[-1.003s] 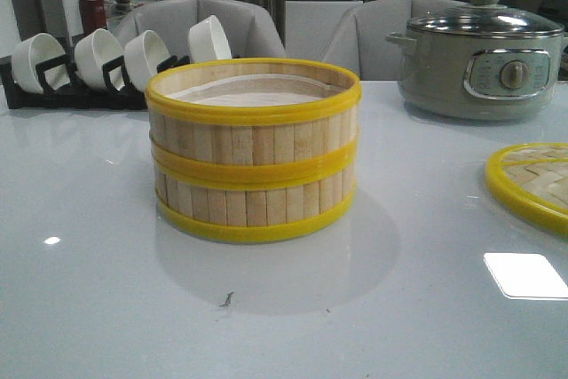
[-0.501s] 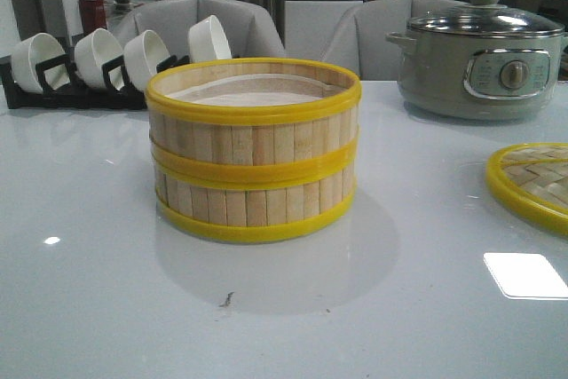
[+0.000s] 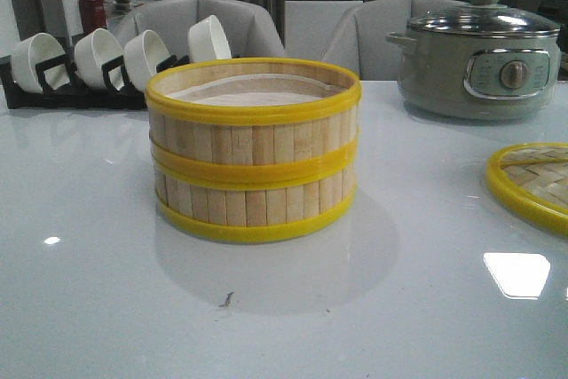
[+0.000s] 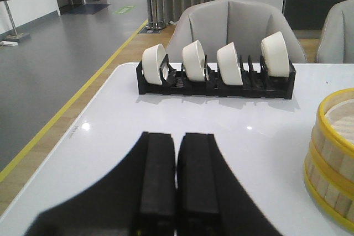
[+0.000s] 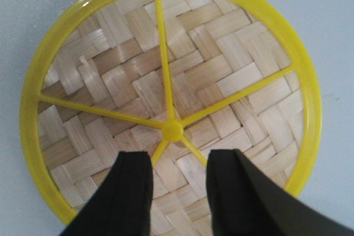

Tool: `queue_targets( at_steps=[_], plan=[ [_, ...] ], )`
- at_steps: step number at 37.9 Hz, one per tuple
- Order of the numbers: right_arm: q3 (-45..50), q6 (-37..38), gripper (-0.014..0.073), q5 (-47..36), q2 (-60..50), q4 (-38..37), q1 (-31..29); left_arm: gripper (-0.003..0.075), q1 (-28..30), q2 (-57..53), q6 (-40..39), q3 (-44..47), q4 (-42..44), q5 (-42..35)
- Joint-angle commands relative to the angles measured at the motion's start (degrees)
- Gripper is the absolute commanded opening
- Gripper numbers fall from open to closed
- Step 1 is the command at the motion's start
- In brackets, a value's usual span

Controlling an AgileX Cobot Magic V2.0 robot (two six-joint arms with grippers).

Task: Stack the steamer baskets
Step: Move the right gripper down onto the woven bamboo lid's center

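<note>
Two steamer baskets stand stacked in the middle of the table: the upper one [image 3: 253, 126] rests squarely on the lower one [image 3: 256, 203], both bamboo-slat rings with yellow rims. Their edge also shows in the left wrist view [image 4: 333, 153]. My left gripper [image 4: 176, 136] is shut with nothing between its fingers, over bare table left of the stack. My right gripper [image 5: 177, 158] hangs open above the woven bamboo lid [image 5: 166, 75], its fingers on either side of the lid's yellow hub. Only part of my right gripper shows in the front view.
The yellow-rimmed lid [image 3: 532, 179] lies flat at the right edge of the table. A grey-green electric pot [image 3: 479, 55] with a glass lid stands at the back right. A black rack with several white bowls [image 3: 106, 64] lines the back left.
</note>
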Motion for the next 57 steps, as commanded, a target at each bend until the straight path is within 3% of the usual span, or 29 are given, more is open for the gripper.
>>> queue_targets(
  at_steps=[1,38,48,57],
  plan=[
    [-2.15,-0.47,0.036,-0.54,-1.77,-0.88,-0.27,0.0087,-0.37,0.89,-0.3,-1.58,0.56,-4.22],
    [-2.21,-0.42,0.0358,-7.63,3.69,-0.23,-0.19,0.0087,-0.37,0.89,-0.3,-1.58,0.56,-4.22],
    [-2.21,-0.3,0.0146,-5.78,3.69,-0.23,-0.19,0.0087,-0.37,0.89,-0.3,-1.58,0.56,-4.22],
    [-2.21,-0.3,0.0129,-4.58,3.69,-0.23,-0.19,0.0087,-0.37,0.89,-0.3,-1.58,0.56,-4.22]
  ],
)
